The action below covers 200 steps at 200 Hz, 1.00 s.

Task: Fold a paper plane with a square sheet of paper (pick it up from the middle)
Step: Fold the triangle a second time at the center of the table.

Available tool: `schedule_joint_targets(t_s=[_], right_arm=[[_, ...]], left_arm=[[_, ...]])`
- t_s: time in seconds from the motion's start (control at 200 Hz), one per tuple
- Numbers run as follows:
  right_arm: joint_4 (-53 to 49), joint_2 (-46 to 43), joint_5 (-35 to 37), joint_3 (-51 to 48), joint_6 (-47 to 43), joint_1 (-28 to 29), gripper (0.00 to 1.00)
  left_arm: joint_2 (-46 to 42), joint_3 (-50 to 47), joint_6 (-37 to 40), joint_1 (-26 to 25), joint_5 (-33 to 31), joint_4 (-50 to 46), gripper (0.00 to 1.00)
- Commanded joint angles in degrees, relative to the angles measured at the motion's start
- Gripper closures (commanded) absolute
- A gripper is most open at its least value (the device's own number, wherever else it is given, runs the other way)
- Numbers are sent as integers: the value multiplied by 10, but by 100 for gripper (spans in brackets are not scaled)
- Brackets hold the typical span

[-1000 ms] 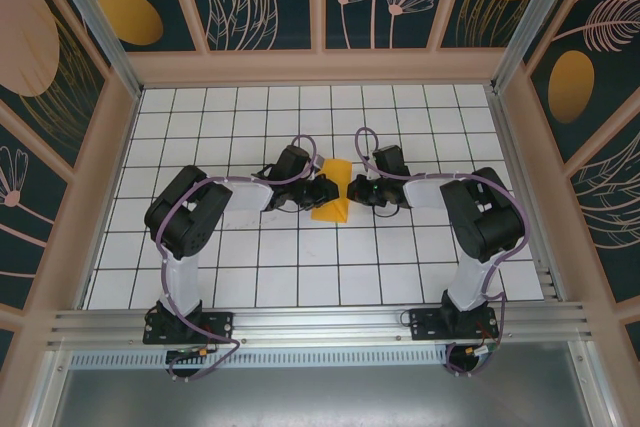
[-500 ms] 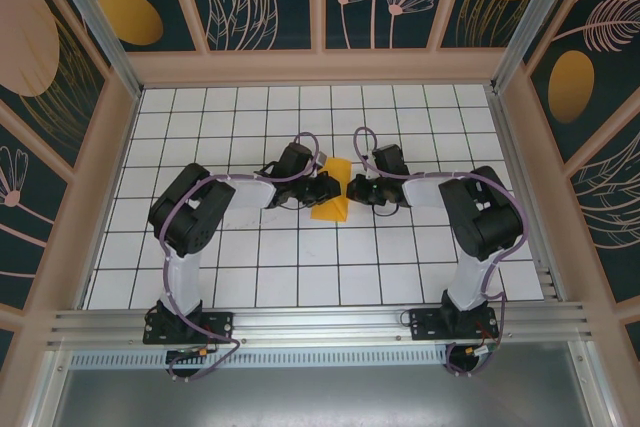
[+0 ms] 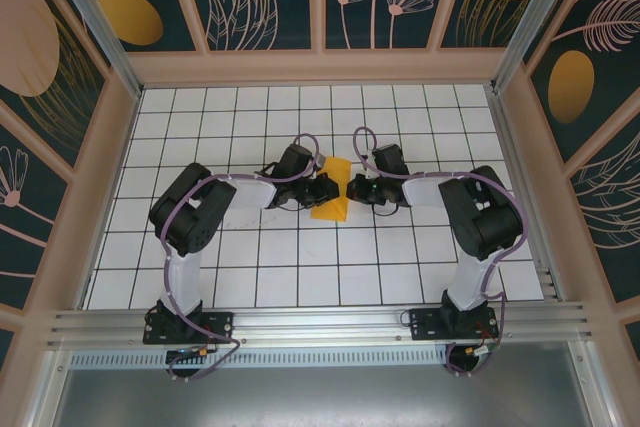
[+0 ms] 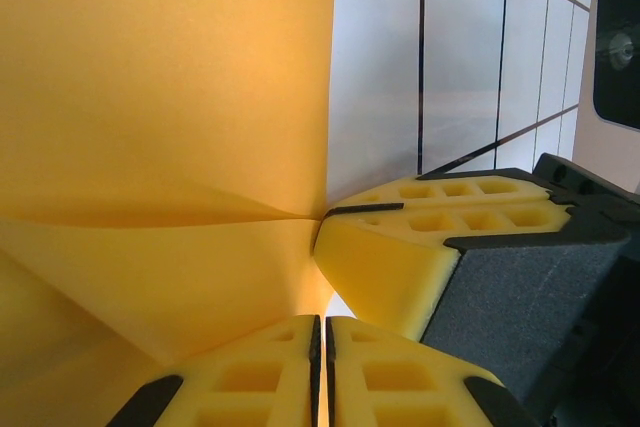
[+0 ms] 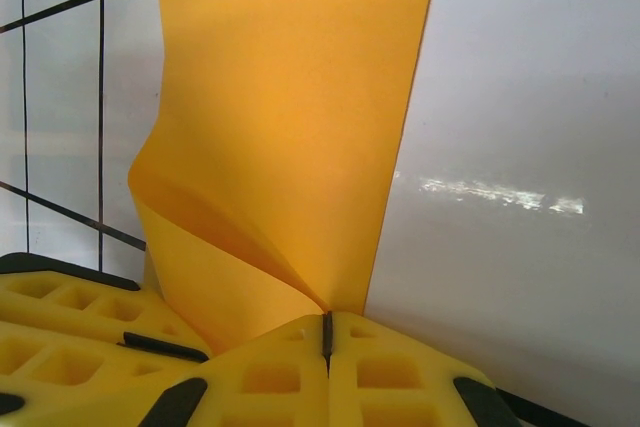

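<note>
Orange-yellow paper (image 3: 335,203) (creased), clamped by left gripper (image 4: 322,332), by right gripper (image 5: 326,327)

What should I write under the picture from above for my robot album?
The left gripper and right gripper pinch a folded orange paper at the middle of the tiled table.

The square sheet of paper (image 5: 290,97) is thin, smooth, matt orange-yellow paper with soft creases. The white table (image 5: 520,97) under it is smooth and glossy, and throws back streaks of light just beside the sheet. Touching the sheet, the pads of the right gripper (image 5: 326,332) and the left gripper (image 4: 321,342) look like matt yellow moulded foam or plastic with square recesses, set in finely grained black housings; well apart from the sheet, on its near side, runs a dull bare-metal rail (image 3: 320,325).
</note>
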Motion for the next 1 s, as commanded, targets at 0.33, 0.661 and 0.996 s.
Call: schedule_joint_targets(t_s=[0.33, 0.661, 0.996], right_arm=[[38, -8, -20, 4, -23, -3, 96], [21, 11, -8, 19, -25, -3, 97], [6, 30, 8, 33, -25, -3, 97]], left_arm=[[-3, 3, 13, -4, -14, -10, 86], [3, 8, 14, -3, -16, -12, 86], [1, 7, 16, -4, -12, -10, 85]])
